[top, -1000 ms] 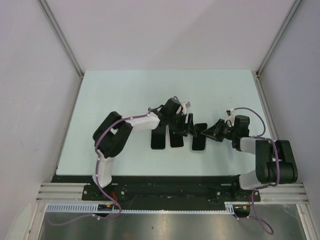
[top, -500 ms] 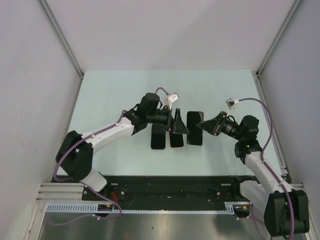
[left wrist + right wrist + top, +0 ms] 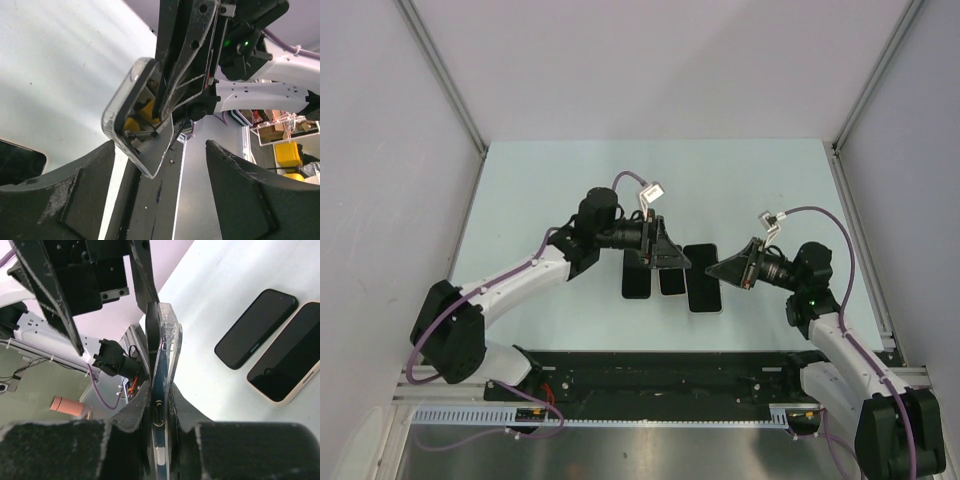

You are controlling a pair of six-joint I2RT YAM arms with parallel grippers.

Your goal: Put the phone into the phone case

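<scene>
**Above the middle of the counter: phone case held edge-on, left jaws open and empty**

Between the two arms, the phone case (image 3: 166,340) is held clear of the counter (image 3: 570,180). It is gripped by one long edge in the right jaws, which are closed almost fully onto its thin wall. This edge grip is judged deliberate, since it leaves both broad faces free for the other arm to work on.

From above, a dark phone (image 3: 702,280) appears to fill the case. Whether it is fully seated cannot be told, because the wrist views show only the clear rim and reflections.

The left jaws are spread wide and nothing is held in them. They are aimed at the case from close by, with a gap visible all round. The wide stance is judged to suit either a squeeze across the case or a press on its face.

A black phone (image 3: 637,282) and a pale-rimmed phone (image 3: 671,280) lie flat, side by side, just left of the held case and below the left jaws. Neither is touched.

Risk noted: a hard push from the left could pivot the case in its narrow edge grip.
</scene>
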